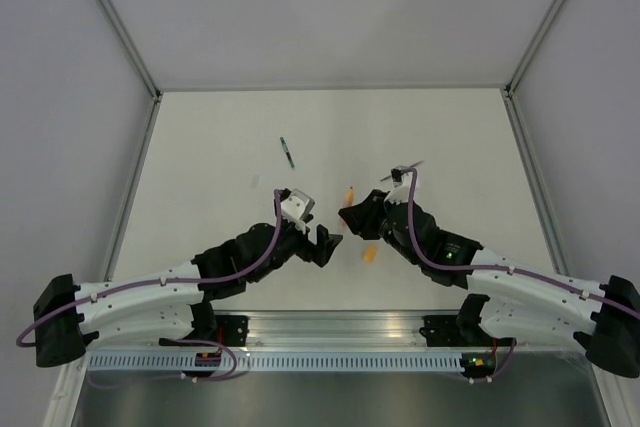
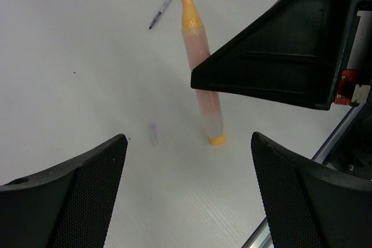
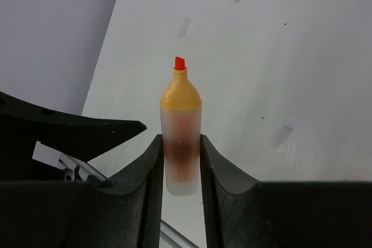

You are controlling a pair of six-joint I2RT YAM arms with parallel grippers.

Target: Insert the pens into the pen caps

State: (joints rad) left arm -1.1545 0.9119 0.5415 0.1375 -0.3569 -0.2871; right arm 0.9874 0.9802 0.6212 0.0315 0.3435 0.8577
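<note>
Right gripper [image 3: 181, 146] clamps orange pen [image 3: 181, 103] by barrel, tip free for capping; left gripper [image 2: 187, 143] spread, empty, near orange cap [image 1: 370, 254].

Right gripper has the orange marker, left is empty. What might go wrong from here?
The cap lies close by the right arm; the open left gripper may bump that arm reaching for it. The right gripper pinches the marker only near its middle, so pressing it into a cap may tilt it.

bright, even light; soft shadows
</note>
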